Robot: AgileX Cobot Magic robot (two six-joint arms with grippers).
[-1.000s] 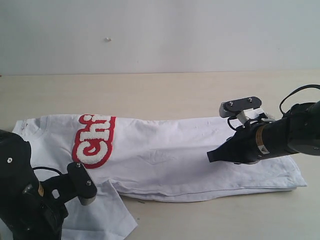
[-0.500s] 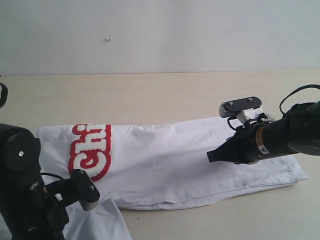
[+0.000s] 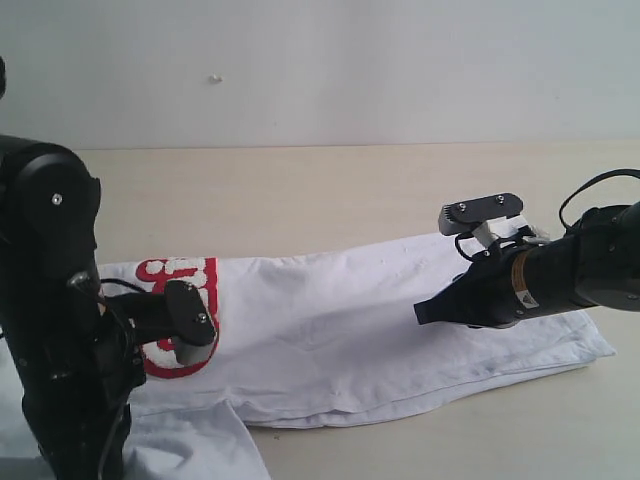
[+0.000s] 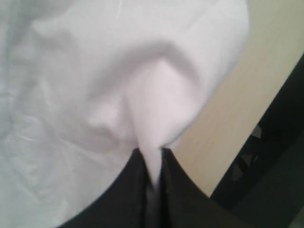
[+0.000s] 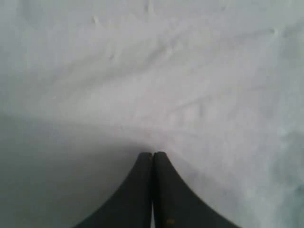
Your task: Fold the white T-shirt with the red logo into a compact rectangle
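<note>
one white t-shirt (image 3: pixel 330 330) lies lengthwise left-to-right, red logo (image 3: pixel 178 270) leftward.

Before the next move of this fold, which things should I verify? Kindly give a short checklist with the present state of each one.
1. Left claw has cloth: ok. A fold of the white T-shirt is pinched between its shut fingers.
2. Right claw anchors the other end: cannot tell. It is shut with its tips on the cloth, but how firmly it presses does not show.
3. Red logo lies flat: cannot tell. The left arm hides part of it.
4. Near edge is tidy: not ok. The layers are uneven and a sleeve sticks out.
5. Shirt rests on the table: ok at the right end.
</note>
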